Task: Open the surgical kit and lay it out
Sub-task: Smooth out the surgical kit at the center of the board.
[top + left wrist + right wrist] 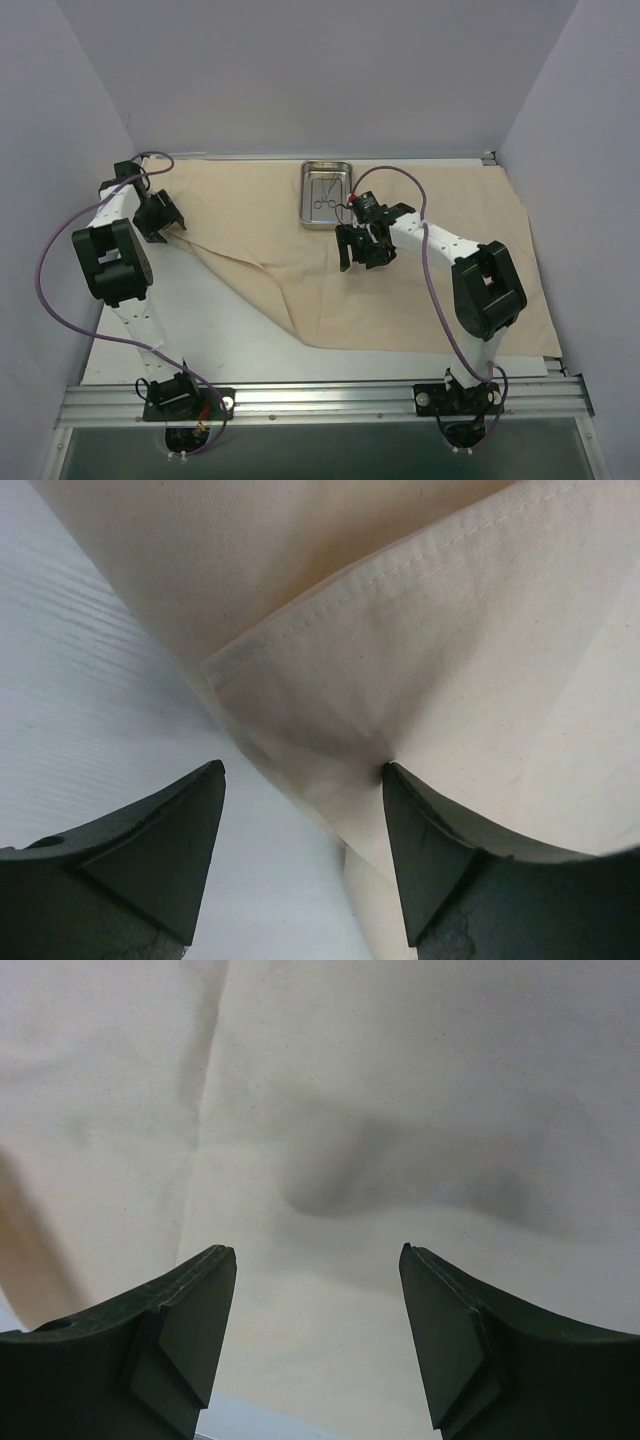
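Observation:
The beige cloth wrap (pixel 430 290) lies spread over most of the table, and its left corner is folded back over itself. At the back middle a shiny steel tray (pixel 303 202) stands on the cloth with thin scissor-like instruments (pixel 322 197) inside it. My left gripper (pixel 160 216) is open at the folded left corner. In the left wrist view the hemmed fold (pixel 450 630) lies just ahead of the gripper (pixel 304 767), whose right fingertip (pixel 400 790) touches the cloth. My right gripper (pixel 360 250) hangs open over flat cloth (pixel 400 1080), just in front of the tray, holding nothing (pixel 318 1249).
Bare white tabletop (pixel 200 320) shows at the front left where the cloth is folded away. Grey walls close in the left, back and right sides. An aluminium rail (pixel 320 400) carrying both arm bases runs along the near edge. Purple cables loop beside each arm.

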Robot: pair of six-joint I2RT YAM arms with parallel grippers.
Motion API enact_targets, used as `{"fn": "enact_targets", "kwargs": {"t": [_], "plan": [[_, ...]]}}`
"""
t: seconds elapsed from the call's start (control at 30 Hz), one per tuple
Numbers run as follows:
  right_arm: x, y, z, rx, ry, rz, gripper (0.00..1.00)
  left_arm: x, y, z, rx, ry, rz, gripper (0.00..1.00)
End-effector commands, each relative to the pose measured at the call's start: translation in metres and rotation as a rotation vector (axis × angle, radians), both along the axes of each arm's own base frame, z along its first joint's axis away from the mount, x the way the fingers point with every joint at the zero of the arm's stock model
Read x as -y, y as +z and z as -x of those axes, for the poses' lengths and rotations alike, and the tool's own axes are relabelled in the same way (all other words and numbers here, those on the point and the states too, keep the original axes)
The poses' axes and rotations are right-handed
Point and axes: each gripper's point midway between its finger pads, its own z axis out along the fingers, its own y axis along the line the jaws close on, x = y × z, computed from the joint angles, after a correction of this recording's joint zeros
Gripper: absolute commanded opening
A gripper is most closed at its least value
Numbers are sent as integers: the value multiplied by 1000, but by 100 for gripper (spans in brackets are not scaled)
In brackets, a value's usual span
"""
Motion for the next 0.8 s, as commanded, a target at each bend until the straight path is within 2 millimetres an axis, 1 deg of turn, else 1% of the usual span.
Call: {"fn": "enact_targets", "kwargs": {"t": [0.0, 0.23, 0.3, 0.4, 0.57, 0.7, 0.77], "plan": [[4, -2, 1, -31, 10, 14, 68, -11, 26, -32, 119, 9, -20, 72], [5, -2, -1, -31, 1, 12, 67, -15, 46, -35, 156, 12, -33, 65], [4, -3, -1, -34, 0, 7, 68, -17, 46, -35, 154, 14, -33, 64], [3, -3, -1, -33, -2, 2, 68, -18, 39, -36, 134, 14, -26, 62], [8, -3, 1, -33, -11, 9, 68, -17, 31, -41, 133, 11, -17, 59], [10, -4, 3, -40, -14, 9, 68, -17, 26, -42, 128, 8, -10, 54], [10, -4, 4, -39, -15, 11, 68, -16, 24, -40, 118, 7, -4, 53]]}}
